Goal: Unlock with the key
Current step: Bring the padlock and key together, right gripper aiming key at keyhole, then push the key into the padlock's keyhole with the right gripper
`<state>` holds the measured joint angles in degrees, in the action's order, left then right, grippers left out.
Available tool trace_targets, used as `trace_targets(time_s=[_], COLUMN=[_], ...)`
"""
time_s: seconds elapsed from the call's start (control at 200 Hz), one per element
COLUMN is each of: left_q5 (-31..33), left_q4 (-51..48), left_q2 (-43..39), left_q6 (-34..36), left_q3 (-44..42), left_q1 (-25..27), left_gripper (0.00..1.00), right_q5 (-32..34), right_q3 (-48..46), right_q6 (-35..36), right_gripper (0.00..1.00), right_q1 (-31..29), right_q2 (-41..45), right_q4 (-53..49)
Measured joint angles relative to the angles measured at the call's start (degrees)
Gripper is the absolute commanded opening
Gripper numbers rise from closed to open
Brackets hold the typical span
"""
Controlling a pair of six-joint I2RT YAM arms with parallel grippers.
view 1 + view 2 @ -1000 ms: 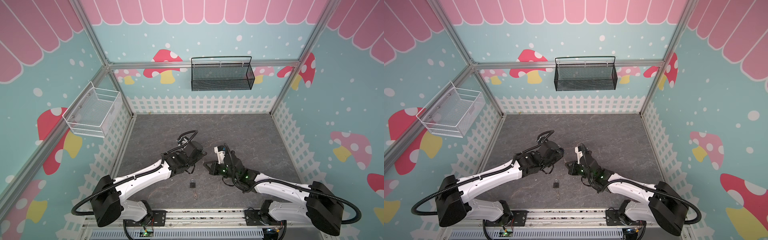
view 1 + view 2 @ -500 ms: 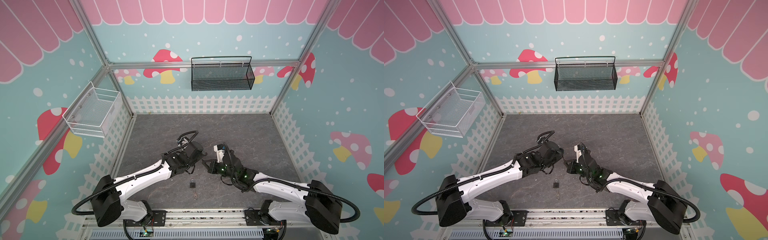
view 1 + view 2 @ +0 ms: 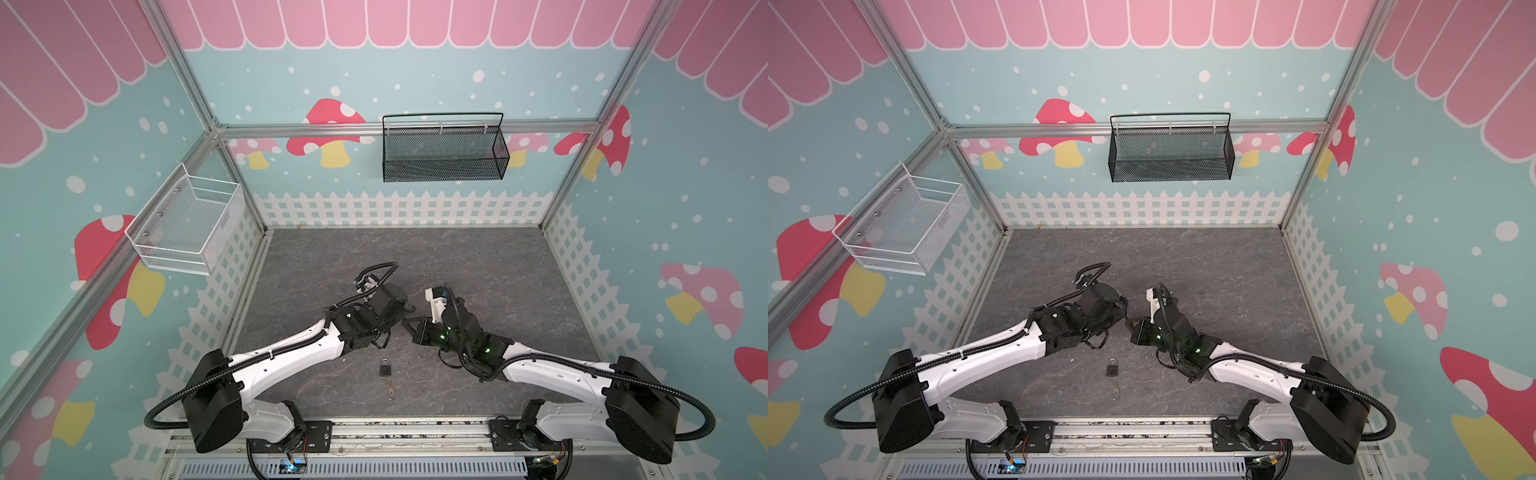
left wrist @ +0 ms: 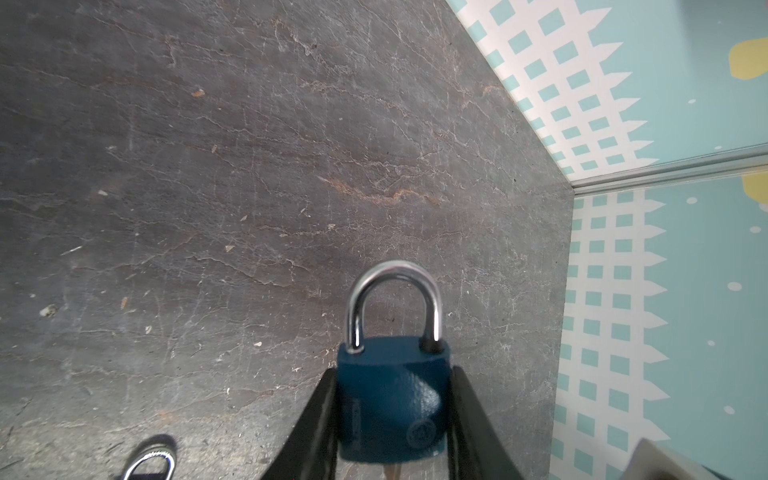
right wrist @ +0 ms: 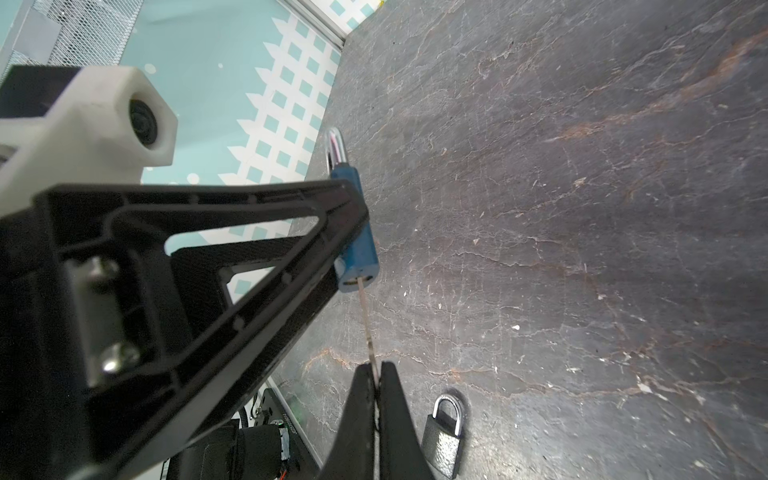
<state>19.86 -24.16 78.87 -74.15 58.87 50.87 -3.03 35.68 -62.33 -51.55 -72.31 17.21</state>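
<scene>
My left gripper [image 4: 392,374] is shut on a blue padlock [image 4: 392,399], gripping its body from both sides. The steel shackle [image 4: 394,272] stands with both legs in the body. In the right wrist view the same blue padlock [image 5: 359,241] sticks out past a black left finger [image 5: 249,232]. A thin key [image 5: 368,324] runs from the padlock's underside into my right gripper [image 5: 376,368], which is shut on it. In a top view the left gripper [image 3: 405,311] and right gripper [image 3: 409,323] meet tip to tip above the middle of the table.
A dark grey padlock [image 3: 385,368] lies flat on the slate table nearer the front, also visible as the grey padlock [image 5: 442,440]. A loose key [image 3: 391,390] lies just in front of it. A white wire basket [image 3: 187,224] hangs on the left wall, a black mesh basket [image 3: 444,153] on the back wall.
My right gripper and wrist have edged slightly to the left, toward the left gripper. Both grips are unchanged.
</scene>
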Motion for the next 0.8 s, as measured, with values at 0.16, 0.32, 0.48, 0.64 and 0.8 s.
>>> trace_targets(time_s=[0.16, 0.32, 0.48, 0.64, 0.8], left_q5=[0.0, 0.4, 0.5, 0.3, 0.2], left_q4=[0.0, 0.4, 0.8, 1.5, 1.6], left_q2=[0.0, 0.0, 0.4, 0.7, 0.7], left_q6=[0.0, 0.0, -0.1, -1.2, -2.3], left_q3=[0.0, 0.0, 0.0, 0.1, 0.3], left_q1=[0.2, 0.3, 0.3, 0.3, 0.3], left_gripper=[0.00, 0.00, 0.00, 0.00, 0.00], right_q5=[0.8, 2.1, 3.7, 6.3, 8.4], right_q3=[0.2, 1.5, 2.6, 4.0, 5.0], right_q6=[-0.1, 0.3, 1.3, 2.4, 3.8], right_gripper=[0.00, 0.00, 0.00, 0.00, 0.00], right_q1=[-0.2, -0.4, -0.7, -1.4, -2.1], right_q2=[0.0, 0.0, 0.0, 0.0, -0.2], right_q4=[-0.1, -2.1, -4.1, -6.6, -7.9])
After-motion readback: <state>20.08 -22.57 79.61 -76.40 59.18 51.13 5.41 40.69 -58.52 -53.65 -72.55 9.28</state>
